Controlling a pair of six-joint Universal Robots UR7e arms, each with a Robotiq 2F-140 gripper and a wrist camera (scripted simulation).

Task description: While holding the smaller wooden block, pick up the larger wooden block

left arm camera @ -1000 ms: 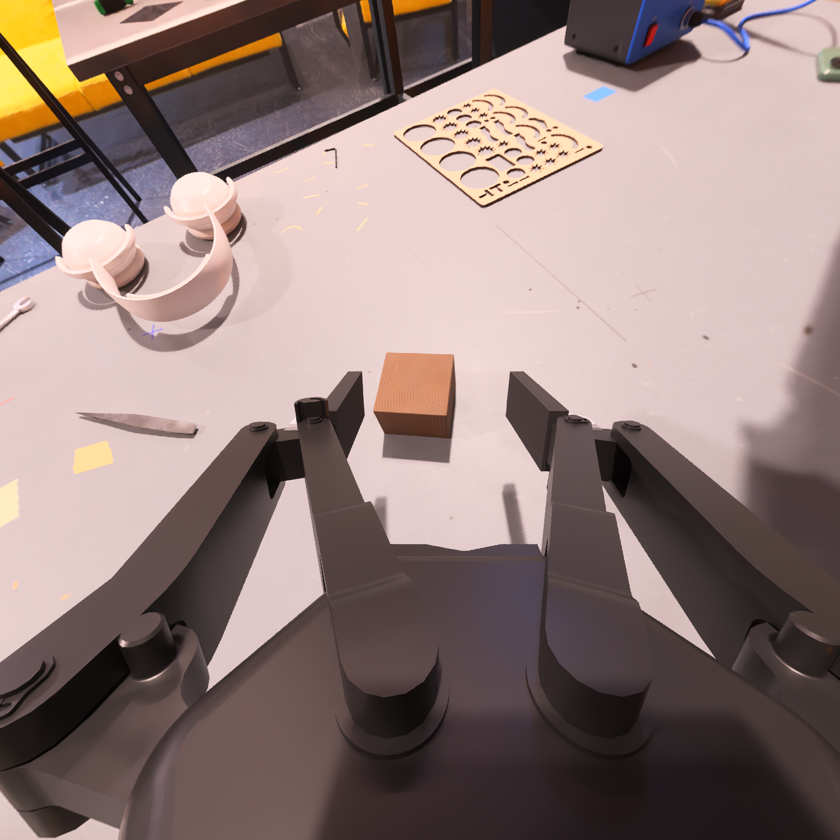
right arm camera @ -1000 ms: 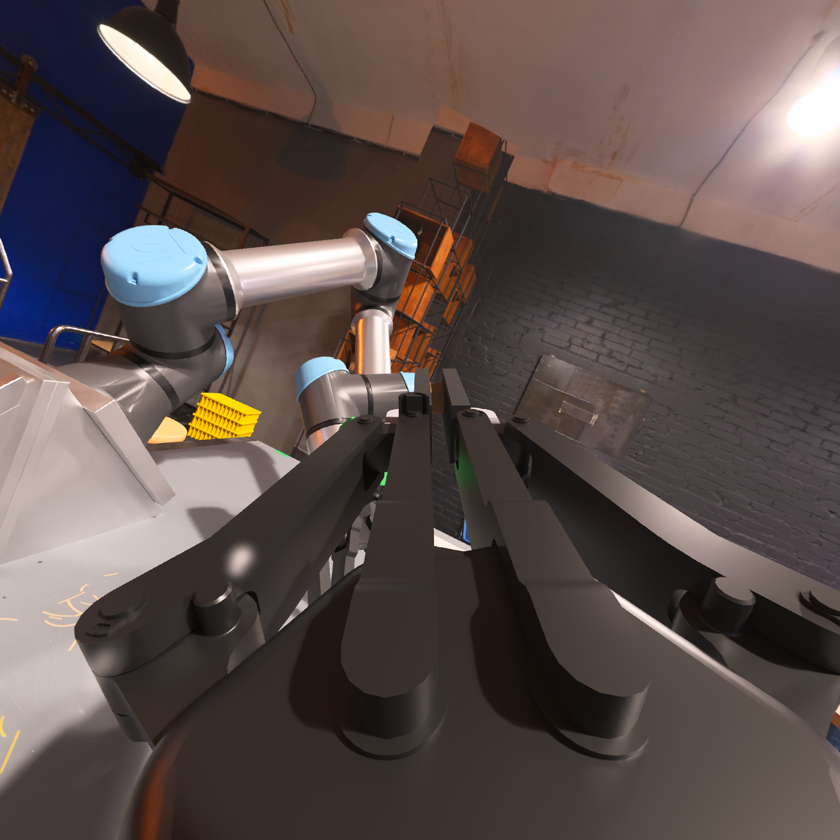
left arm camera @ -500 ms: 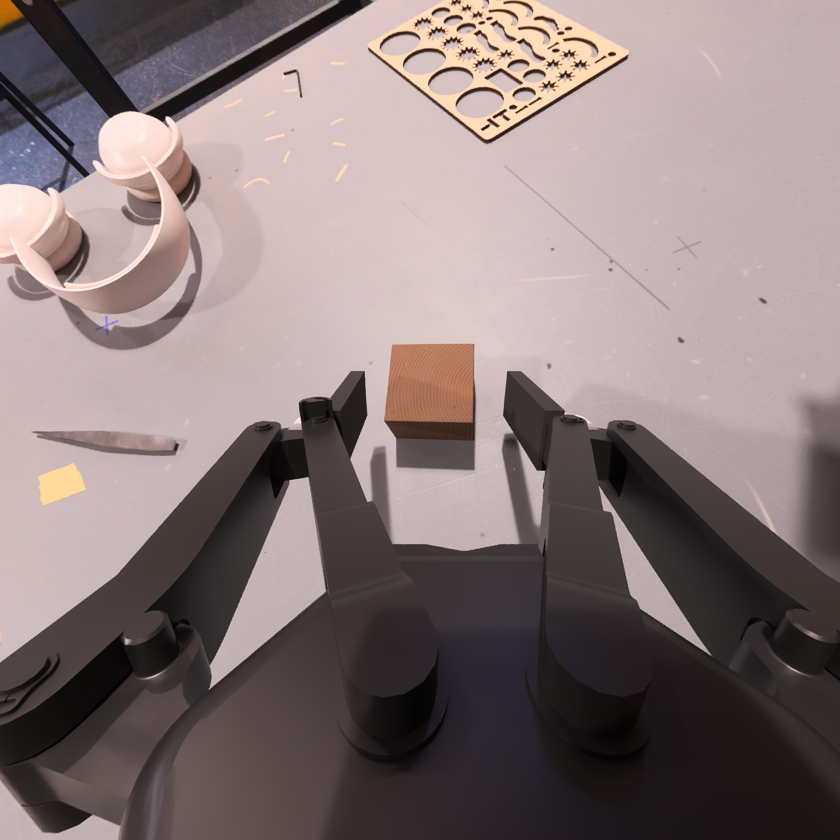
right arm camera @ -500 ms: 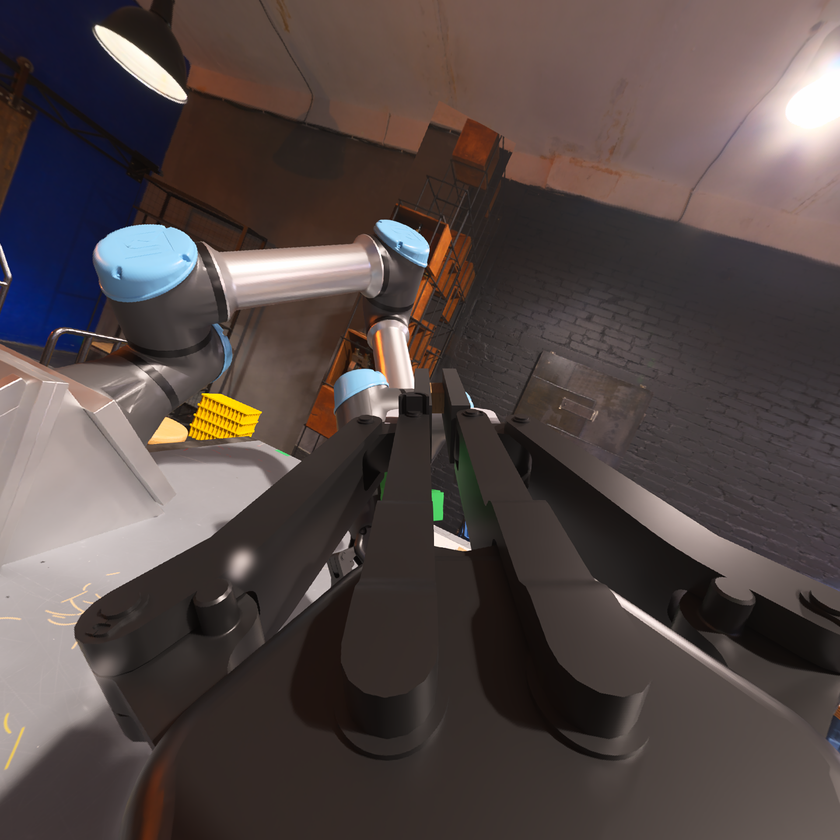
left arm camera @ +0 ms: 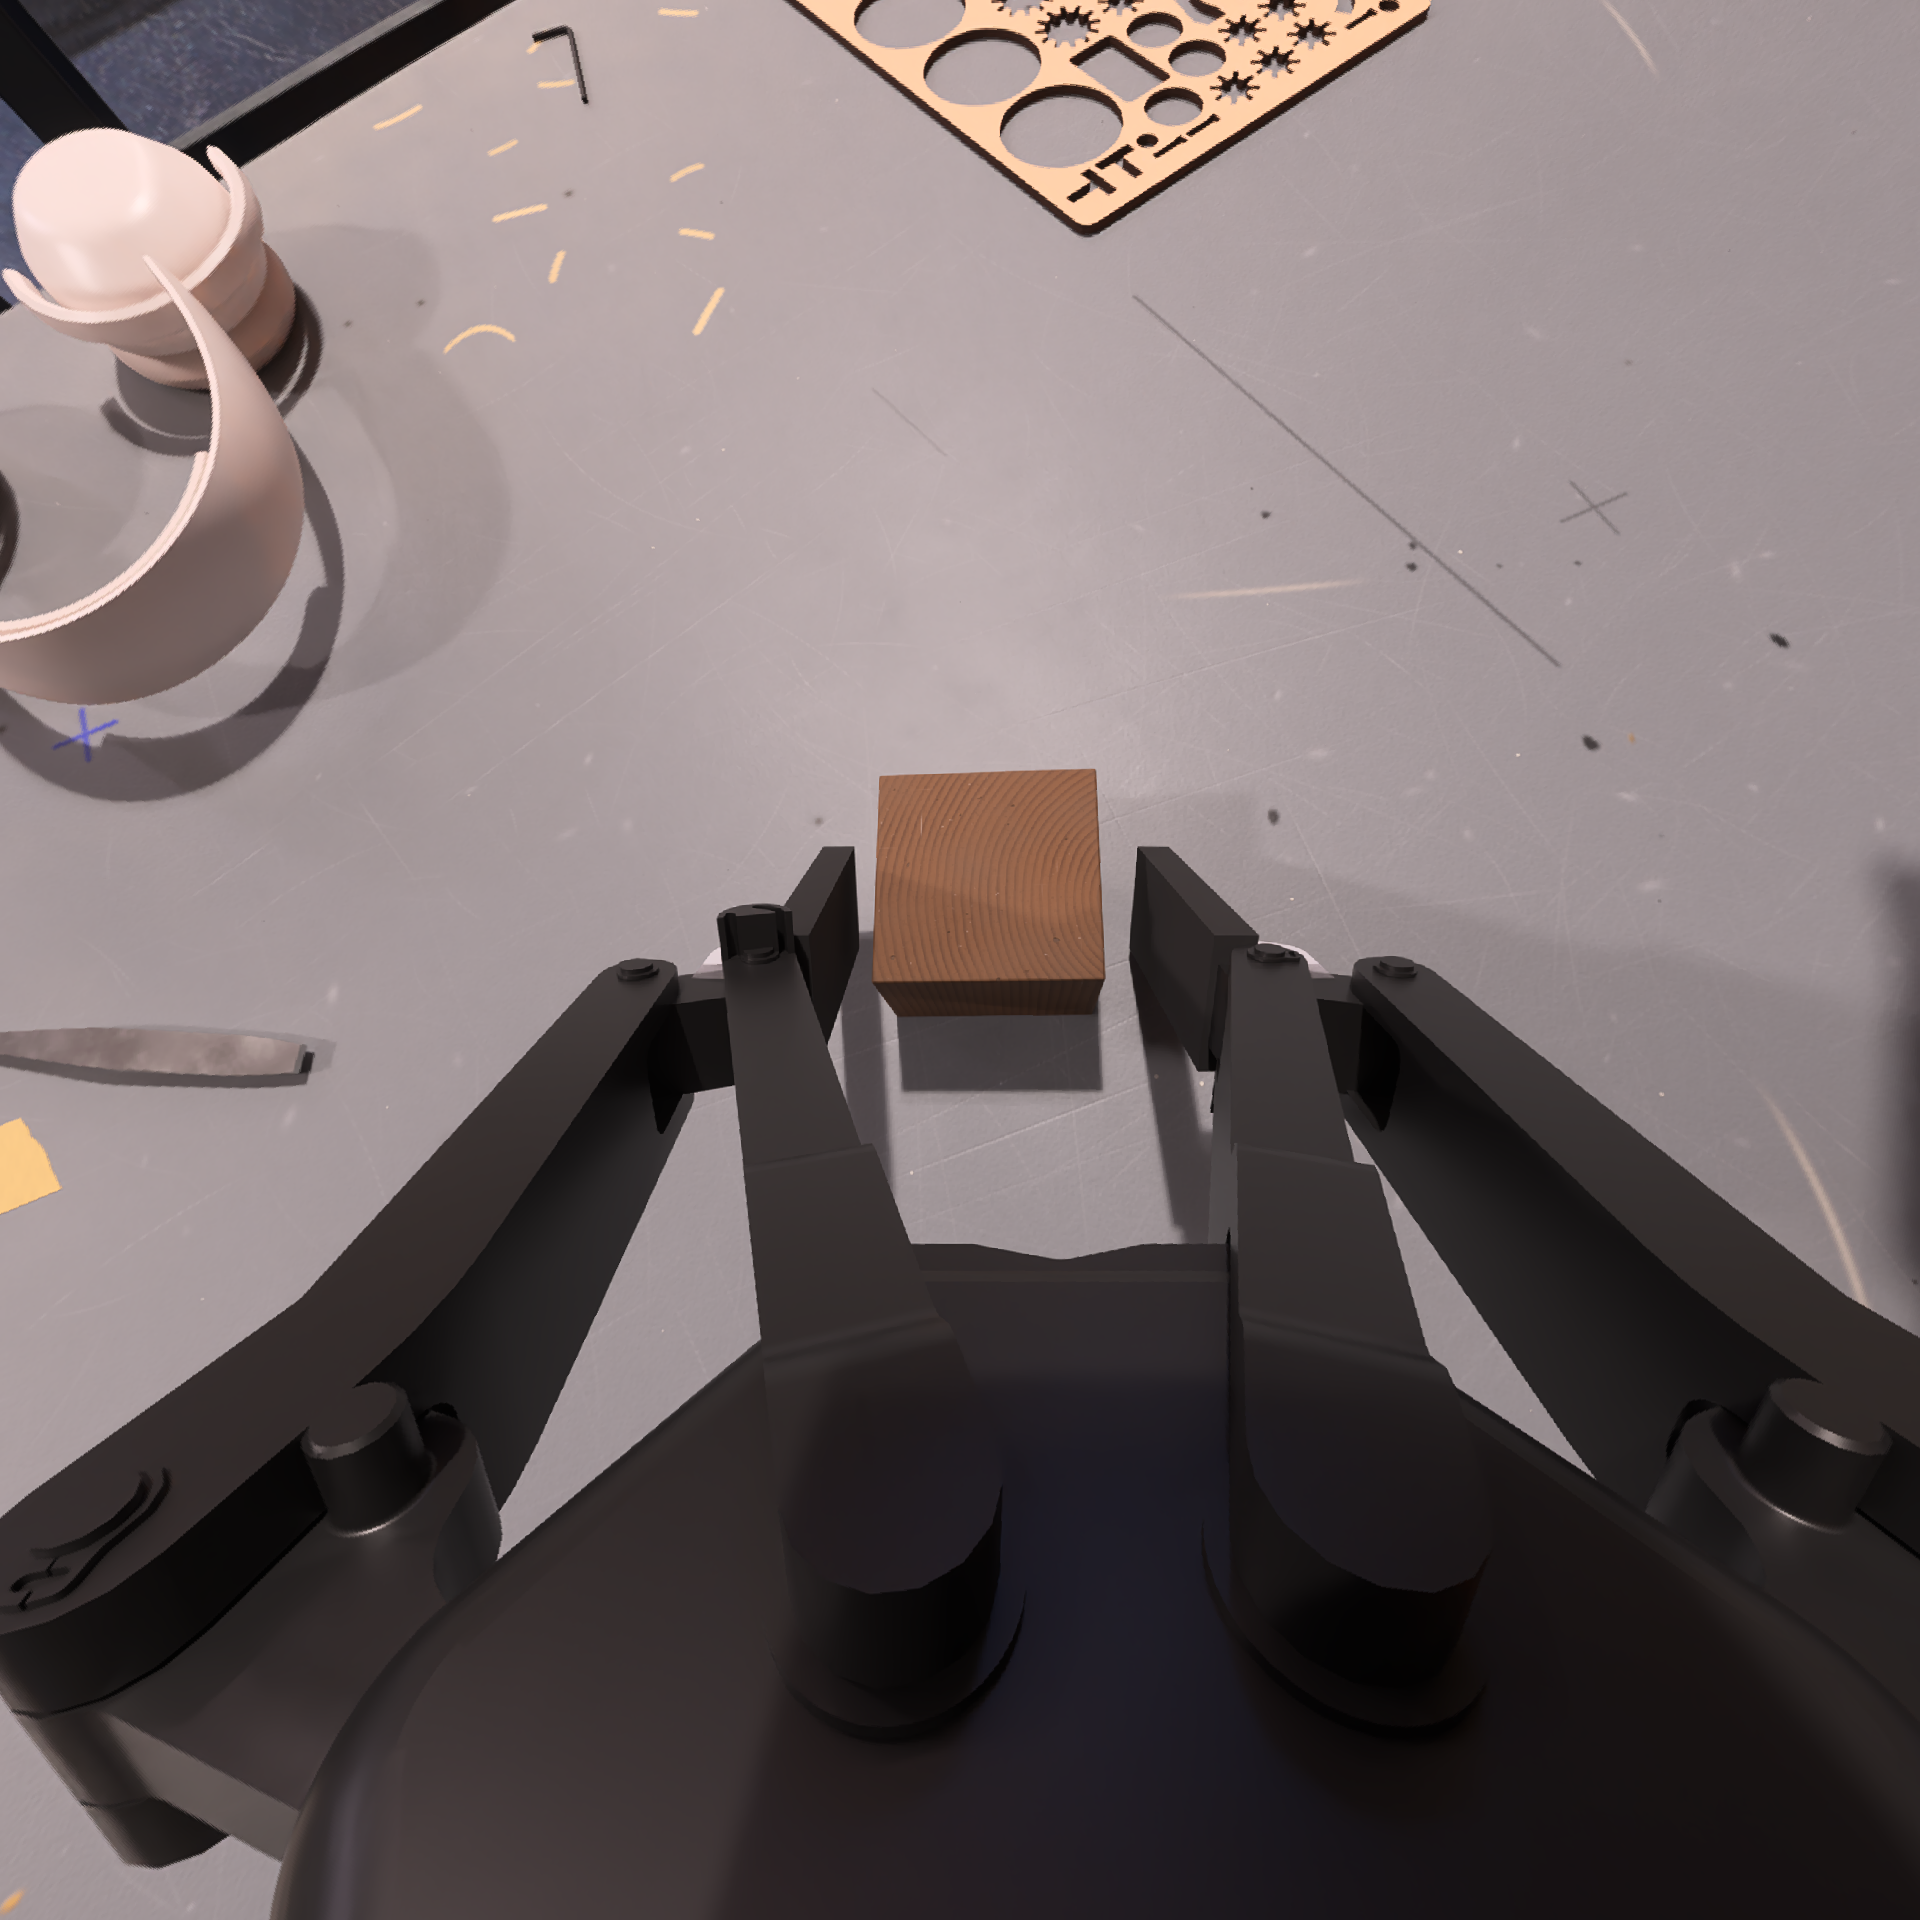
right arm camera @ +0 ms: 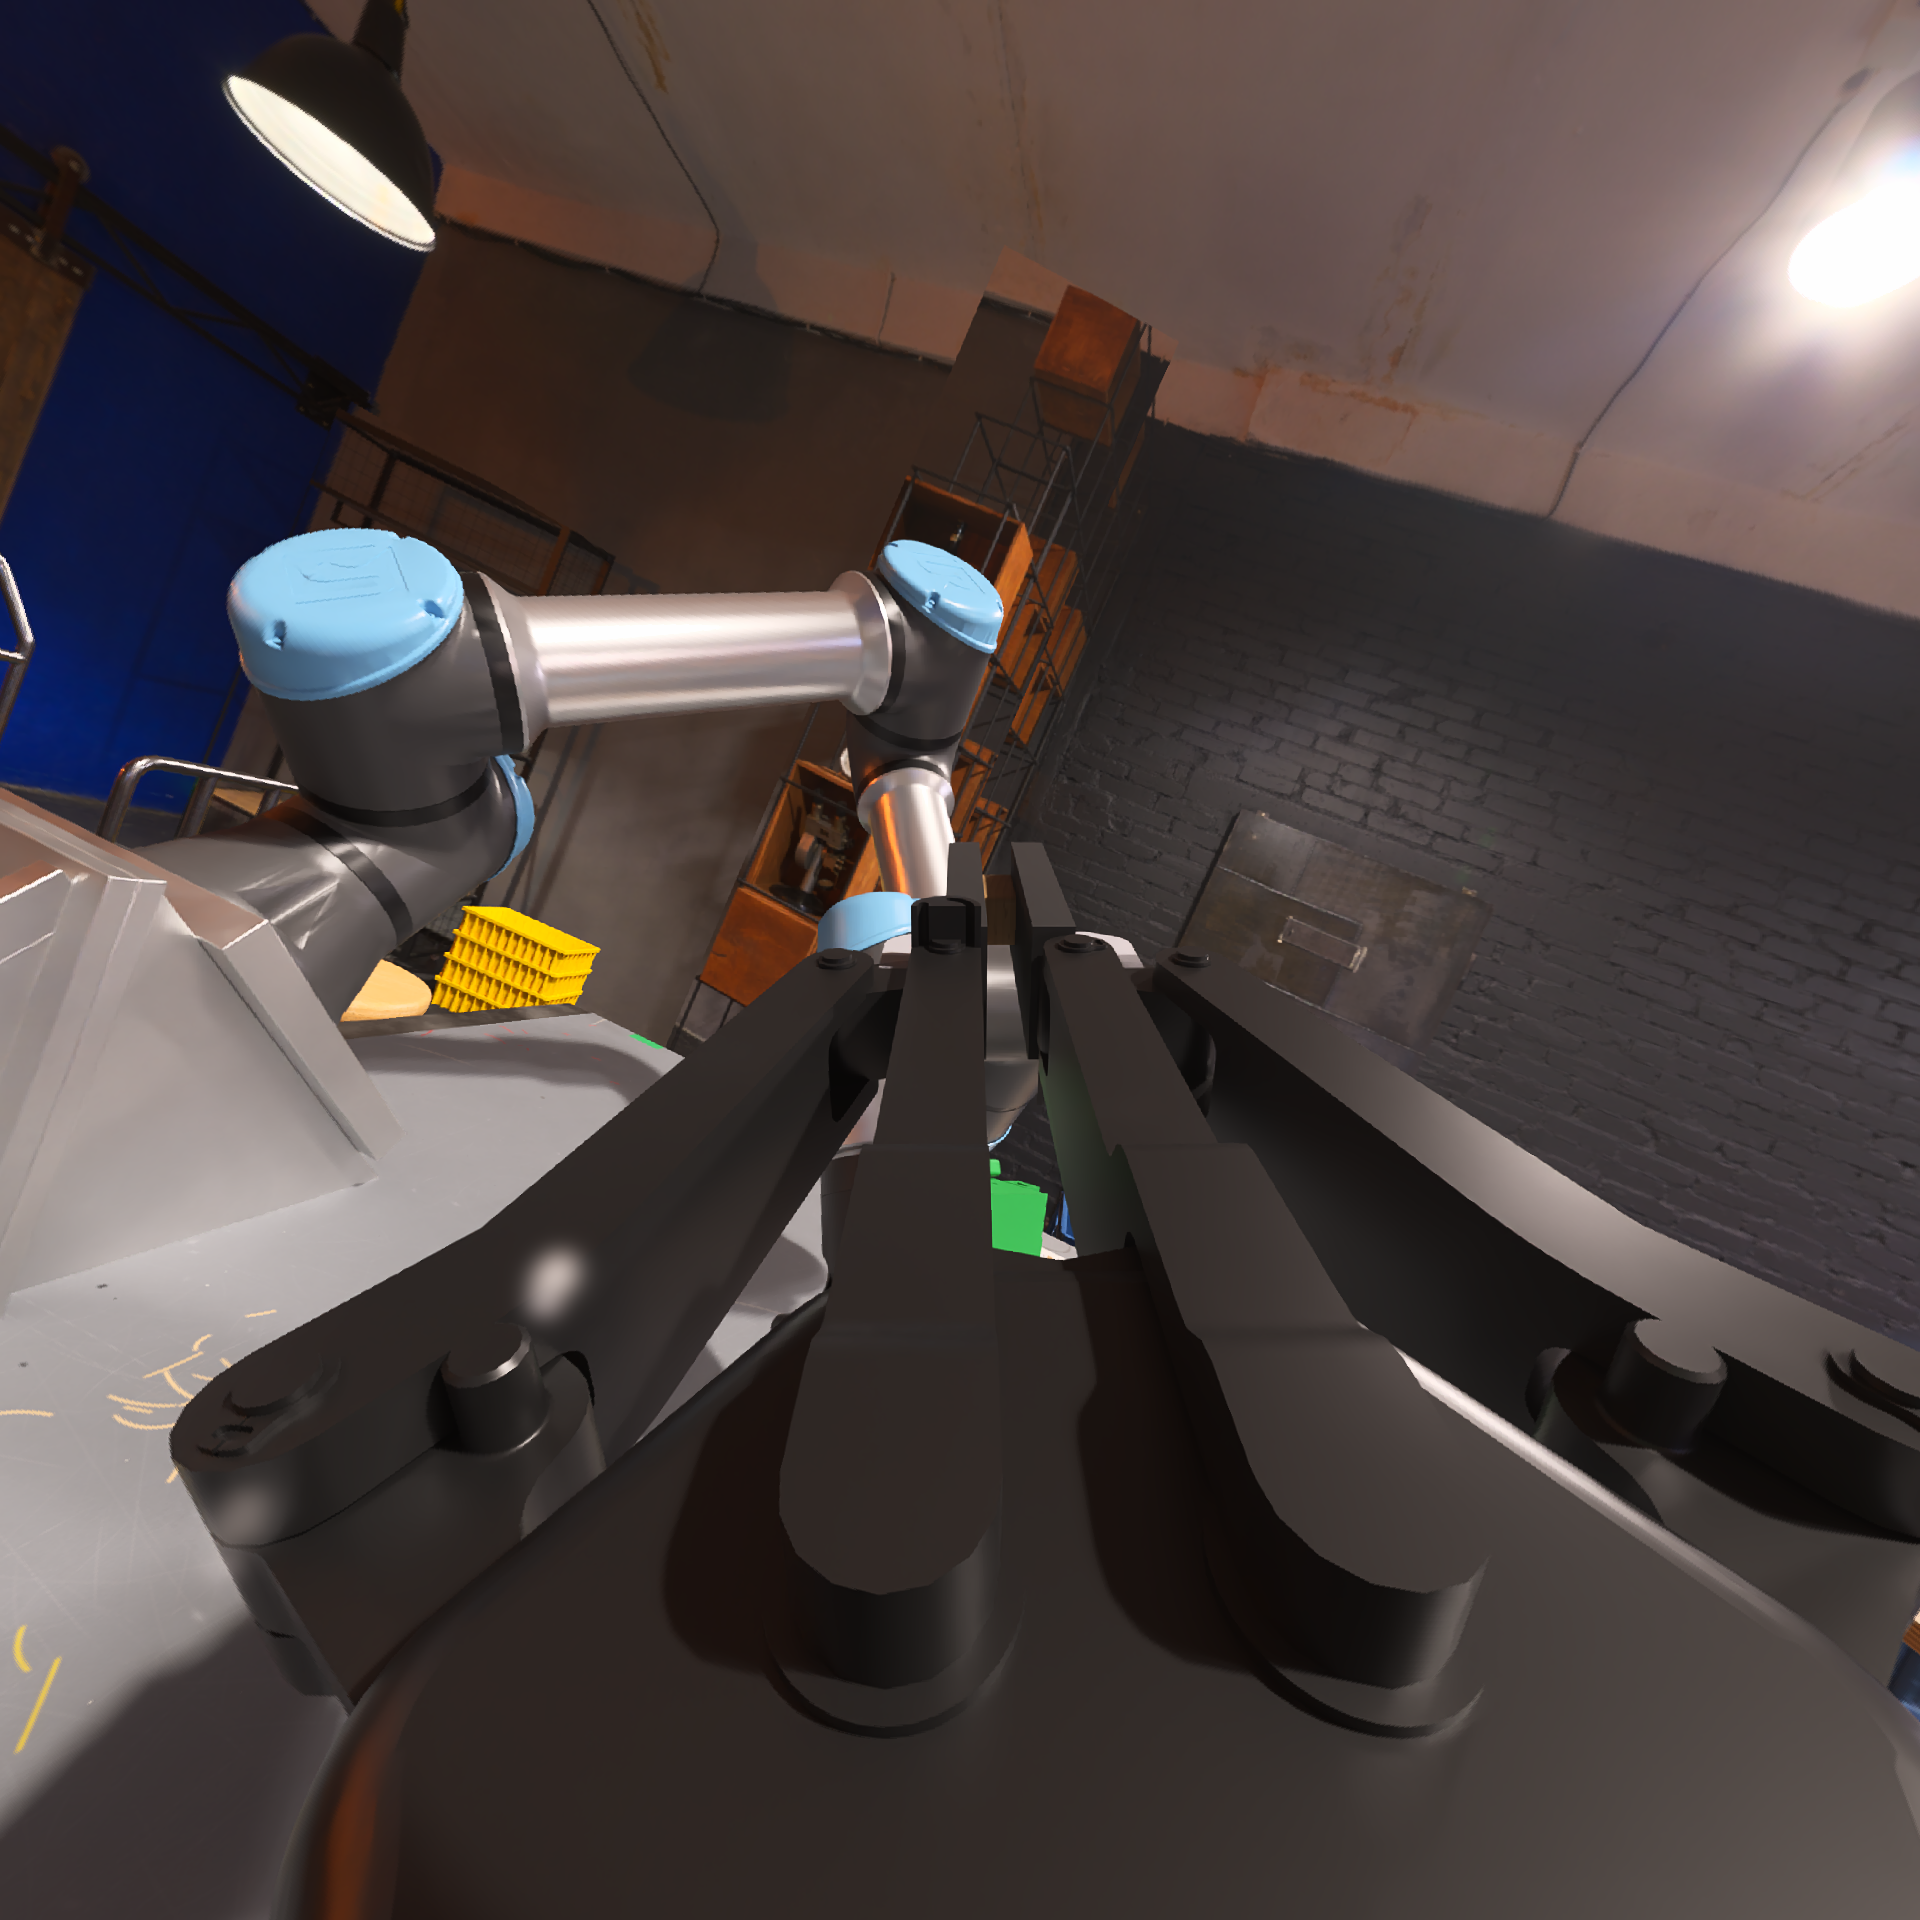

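Note:
A brown wooden block (left arm camera: pixel 985 883) rests on the grey table (left arm camera: pixel 1351 727). My left gripper (left arm camera: pixel 992 871) is open and low over the table. Its two fingertips (left arm camera: pixel 831 904) stand on either side of the block, with small gaps. In the right wrist view my right gripper (right arm camera: pixel 995 894) is raised and points up toward the room. Its fingers are almost together on a thin brown sliver (right arm camera: pixel 1000 906), which looks like the smaller wooden block; most of it is hidden. The left arm (right arm camera: pixel 686 655) shows beyond it.
A pale pink headset-shaped object (left arm camera: pixel 156 416) stands at the left. A flat wooden stencil (left arm camera: pixel 1122 94) lies at the far edge, with a hex key (left arm camera: pixel 566 62) near it. A metal blade (left arm camera: pixel 156 1051) and yellow tape (left arm camera: pixel 21 1164) lie left of the gripper.
My left gripper has moved forward and down, so the block now sits between its open fingers. The right gripper has stayed shut and in place.

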